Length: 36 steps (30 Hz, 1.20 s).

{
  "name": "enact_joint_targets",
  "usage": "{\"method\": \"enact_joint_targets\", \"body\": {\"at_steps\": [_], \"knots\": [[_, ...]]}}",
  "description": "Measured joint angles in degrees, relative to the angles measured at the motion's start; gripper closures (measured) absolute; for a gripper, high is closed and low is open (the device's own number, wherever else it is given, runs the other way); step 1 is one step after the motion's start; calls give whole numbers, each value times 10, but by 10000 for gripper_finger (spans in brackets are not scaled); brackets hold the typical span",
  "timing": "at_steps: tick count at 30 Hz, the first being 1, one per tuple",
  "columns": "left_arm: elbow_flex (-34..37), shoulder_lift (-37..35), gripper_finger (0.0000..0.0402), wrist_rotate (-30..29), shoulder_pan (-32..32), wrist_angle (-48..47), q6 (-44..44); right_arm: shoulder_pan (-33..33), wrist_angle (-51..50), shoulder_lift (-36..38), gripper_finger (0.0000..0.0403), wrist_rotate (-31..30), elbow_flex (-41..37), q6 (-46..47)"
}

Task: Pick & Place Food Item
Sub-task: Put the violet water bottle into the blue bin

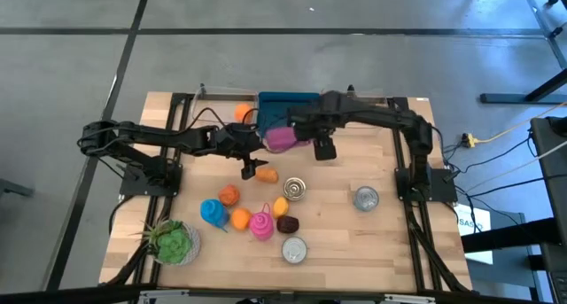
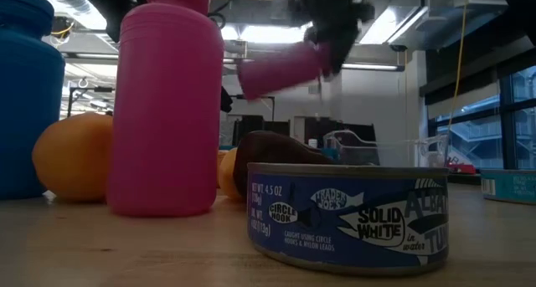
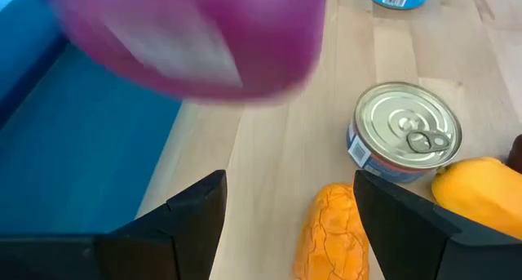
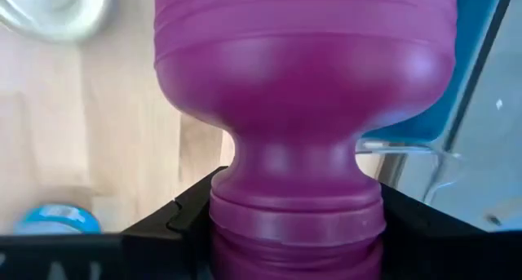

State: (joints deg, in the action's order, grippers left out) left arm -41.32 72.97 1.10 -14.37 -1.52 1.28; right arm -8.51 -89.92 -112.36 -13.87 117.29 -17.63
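My right gripper (image 4: 298,231) is shut on a purple plastic bottle (image 1: 282,137), held in the air just on the near side of the blue bin (image 1: 288,105) at the table's far edge. In the low view the purple bottle (image 2: 280,69) hangs high above the table. My left gripper (image 3: 298,219) is open low over the table, left of the bottle. Its fingers hover above and just beside an orange pastry (image 3: 330,231) without touching it. A sealed can (image 3: 404,133) and a yellow fruit (image 3: 477,190) lie just beyond the pastry. My right gripper pinches the bottle's narrow neck (image 4: 298,190), just below the shoulder, between its two fingers (image 4: 183,219). The fingers come from above, slanting down, and lie across the bottle. The bottle is lifted clear and lies almost level, its body (image 2: 268,74) pointing toward the table's left.
Near the table's middle front lie a blue bottle (image 1: 213,212), a pink bottle (image 1: 261,224), oranges (image 1: 229,195), a dark item (image 1: 287,223) and three cans (image 1: 295,189) (image 1: 294,249) (image 1: 366,198). A green plant (image 1: 173,242) sits front left, an orange ball (image 1: 244,113) beside the bin.
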Motion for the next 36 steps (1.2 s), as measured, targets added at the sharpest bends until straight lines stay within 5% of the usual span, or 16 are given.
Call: {"method": "enact_joint_targets", "body": {"at_steps": [7, 21, 36], "knots": [[0, 0, 141, 0, 0, 0, 5, -34, -1, 72, 198, 18, 8, 25], [0, 0, 139, 0, 0, 0, -3, -46, -1, 155, 198, -45, -223, 66], [0, 0, 141, 4, 0, 4, -6, -41, -1, 155, 198, 41, -365, 91]]}}
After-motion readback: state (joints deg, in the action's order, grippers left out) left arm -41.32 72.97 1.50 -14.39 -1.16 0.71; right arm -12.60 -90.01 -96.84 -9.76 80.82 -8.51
